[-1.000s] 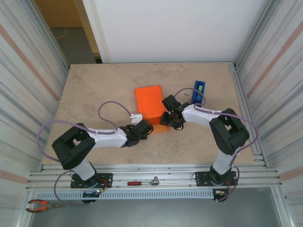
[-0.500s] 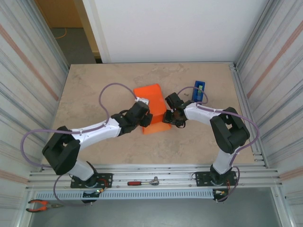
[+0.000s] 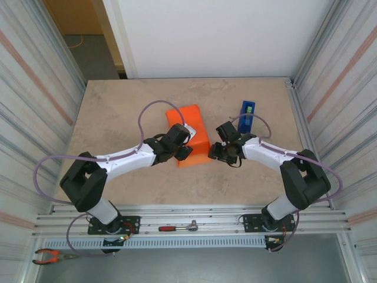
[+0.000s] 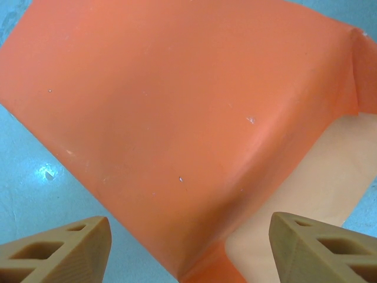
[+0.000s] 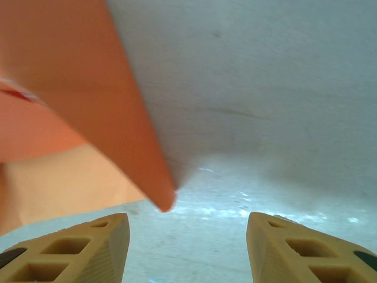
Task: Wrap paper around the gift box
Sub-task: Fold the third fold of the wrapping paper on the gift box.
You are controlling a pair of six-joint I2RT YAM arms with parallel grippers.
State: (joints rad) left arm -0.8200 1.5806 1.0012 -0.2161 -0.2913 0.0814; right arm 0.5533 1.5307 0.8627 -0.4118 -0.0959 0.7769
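Observation:
The gift box (image 3: 189,131) sits mid-table with the orange paper (image 4: 177,112) folded over it. My left gripper (image 3: 181,147) hovers over the box's near left side. In the left wrist view its jaws (image 4: 188,253) stand open, one finger either side of a paper-covered corner, gripping nothing. A pale beige face (image 4: 312,200) shows beside that corner. My right gripper (image 3: 219,150) is just right of the box, apart from it. It is open (image 5: 188,247) over bare table, and a pointed orange paper flap (image 5: 147,159) hangs ahead of its left finger.
A blue tape dispenser (image 3: 247,114) stands behind my right arm, near the back right. Corrugated metal walls (image 3: 35,118) close in both sides. A small ratchet tool (image 3: 179,226) lies on the front rail, and pliers (image 3: 50,255) lie at the bottom left.
My left arm swung forward from the box's near left corner to above the box, and its jaws opened. My right gripper drew back to the right, off the box, and opened slightly.

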